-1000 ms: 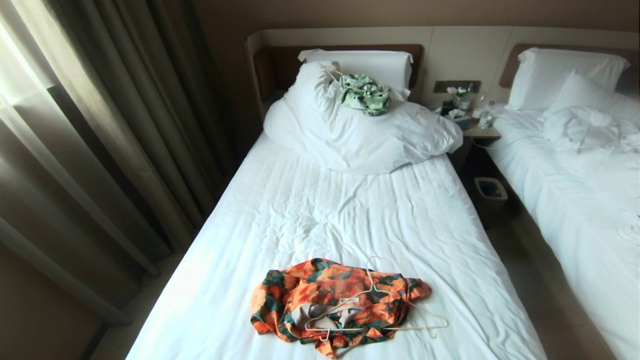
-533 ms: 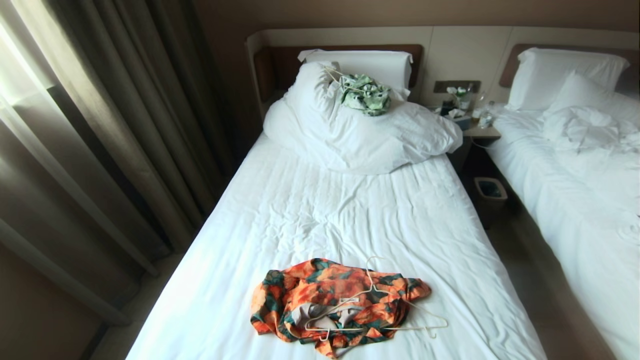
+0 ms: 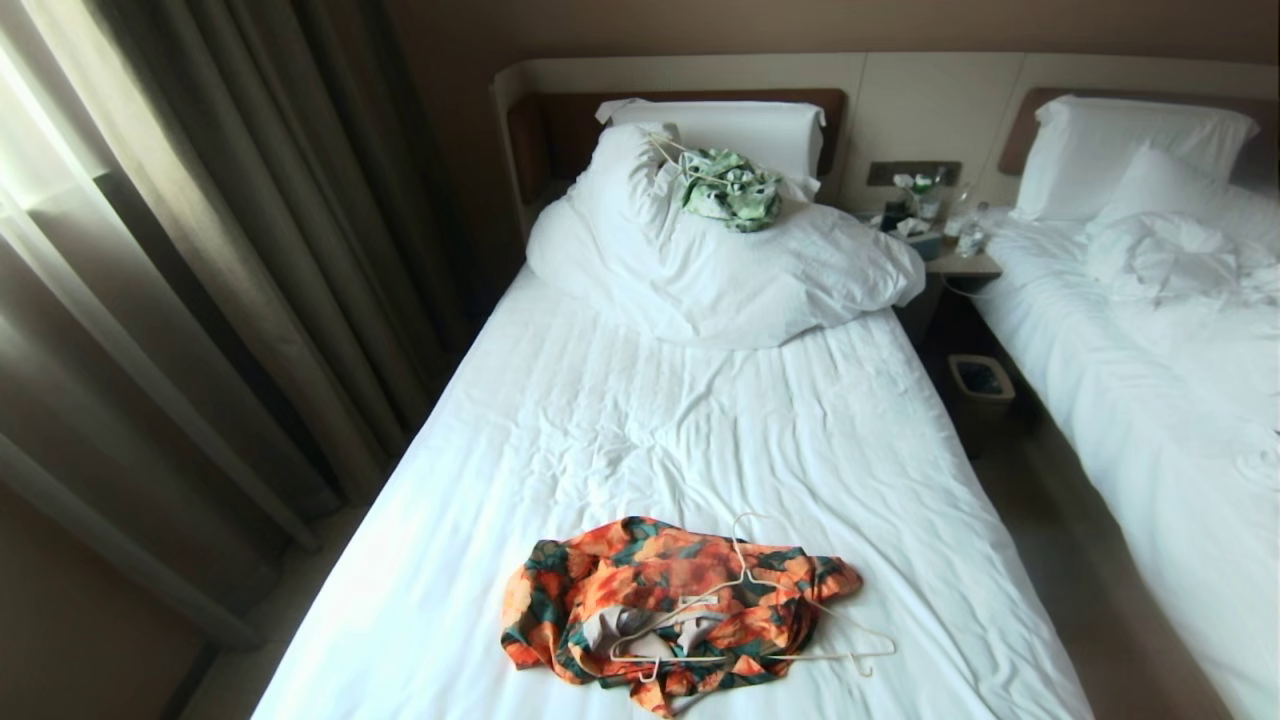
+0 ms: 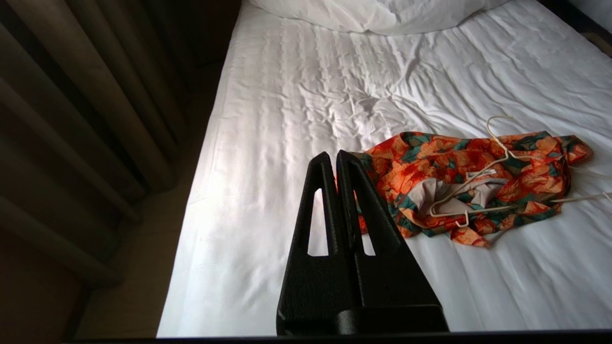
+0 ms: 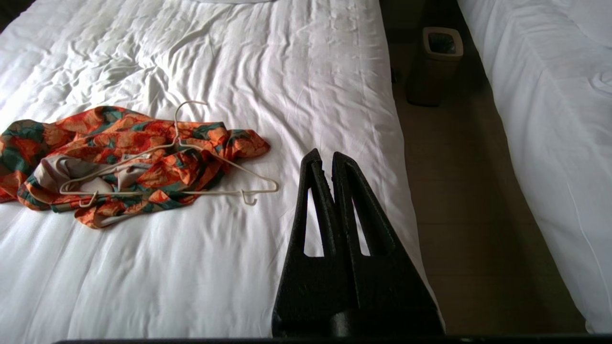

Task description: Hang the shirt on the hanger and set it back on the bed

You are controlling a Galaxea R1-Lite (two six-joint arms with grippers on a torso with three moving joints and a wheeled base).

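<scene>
The near end of the bed [image 3: 620, 420] is wide bare sheet, open to reach from the foot and both sides. Only the floral shirt [image 3: 660, 605] lies crumpled there, with the wire hanger [image 3: 760, 620] resting on top, its hook pointing toward the headboard and one end out on bare sheet. The bundled duvet [image 3: 720, 270] blocks the head end. Curtains [image 3: 200, 280] crowd the left side; a waste bin [image 3: 981, 385] stands in the aisle on the right.
</scene>
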